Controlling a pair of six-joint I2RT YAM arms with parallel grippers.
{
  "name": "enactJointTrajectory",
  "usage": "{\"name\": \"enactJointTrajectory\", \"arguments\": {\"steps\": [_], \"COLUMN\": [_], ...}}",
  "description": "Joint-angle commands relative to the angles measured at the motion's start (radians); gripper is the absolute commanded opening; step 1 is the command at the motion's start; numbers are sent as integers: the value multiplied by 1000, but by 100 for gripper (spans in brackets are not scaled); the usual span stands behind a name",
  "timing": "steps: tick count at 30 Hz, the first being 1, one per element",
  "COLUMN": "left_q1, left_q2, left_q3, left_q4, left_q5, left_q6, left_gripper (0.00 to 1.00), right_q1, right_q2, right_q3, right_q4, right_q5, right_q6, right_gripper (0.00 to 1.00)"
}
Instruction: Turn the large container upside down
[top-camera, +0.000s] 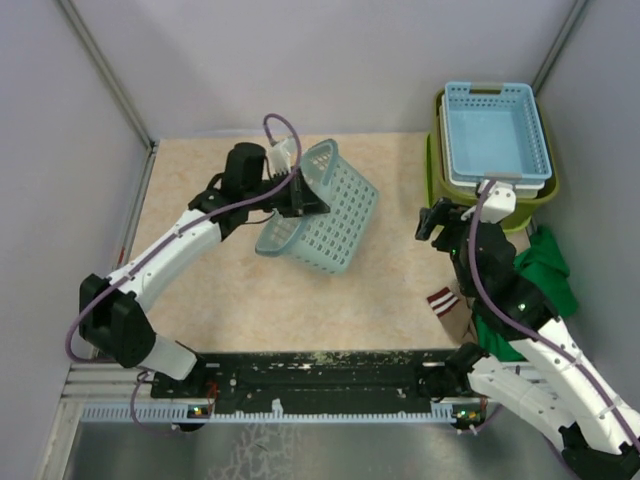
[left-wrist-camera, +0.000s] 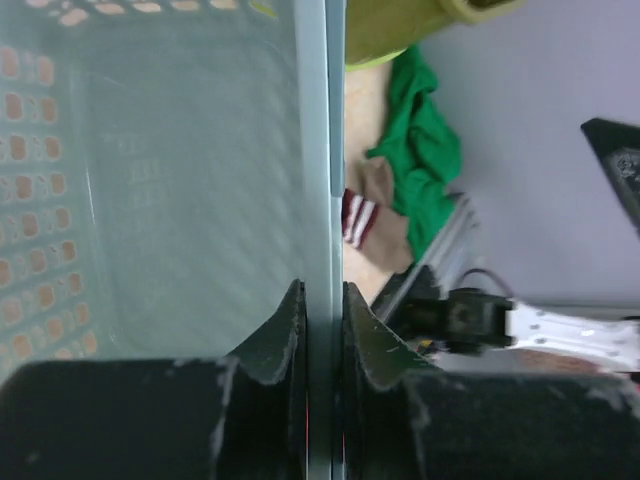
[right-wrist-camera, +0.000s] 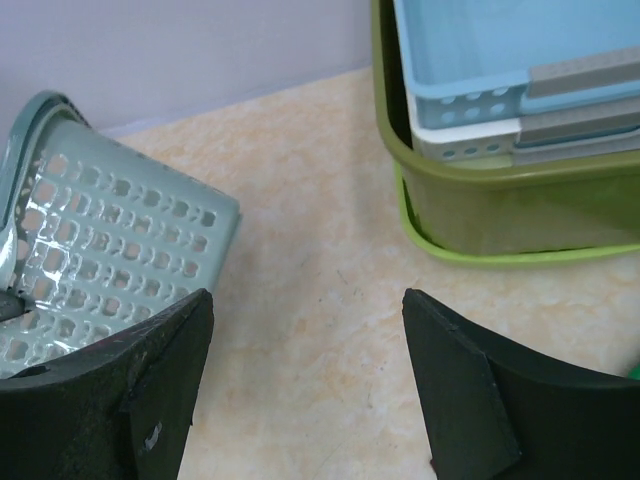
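Observation:
The large container, a lime-green tub (top-camera: 431, 178), stands upright at the back right, mostly hidden. Only its rolled rim shows in the right wrist view (right-wrist-camera: 500, 255). An olive basket (top-camera: 441, 112) sits nested in it, with a white and a light-blue perforated basket (top-camera: 495, 135) stacked inside. My right gripper (top-camera: 432, 220) is open and empty, just in front-left of the stack (right-wrist-camera: 307, 295). My left gripper (top-camera: 300, 190) is shut on the wall of a pale teal perforated basket (top-camera: 325, 212), held tilted above the table centre (left-wrist-camera: 322, 290).
A green cloth (top-camera: 545, 275) and a striped maroon-and-white cloth (top-camera: 440, 300) lie at the right by my right arm. Grey walls close in the table on three sides. The teal basket (right-wrist-camera: 100, 250) hangs left of my right gripper.

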Motion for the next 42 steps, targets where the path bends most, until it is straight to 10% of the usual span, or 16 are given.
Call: {"name": "enactJointTrajectory", "arguments": {"steps": [1, 9, 14, 20, 32, 42], "left_q1": [89, 155, 176, 176, -75, -215], "left_q2": [-16, 110, 145, 123, -90, -235], "left_q3": [-151, -296, -162, 44, 28, -116], "left_q4": [438, 807, 332, -55, -182, -106], "left_q5": [340, 476, 313, 49, -654, -672], "left_q6": [-307, -569, -214, 106, 431, 489], "left_gripper": [0, 3, 69, 93, 100, 90], "right_q1": [-4, -4, -4, -4, -4, -4], "right_q2": [-41, -38, -42, -46, -2, 21], "right_q3": [60, 52, 53, 60, 63, 59], "right_q4": [41, -8, -23, -40, -5, 10], "right_q5": [80, 47, 30, 40, 22, 2], "right_q6": [-69, -21, -5, -12, -16, -7], "right_gripper": [76, 76, 76, 76, 76, 76]}}
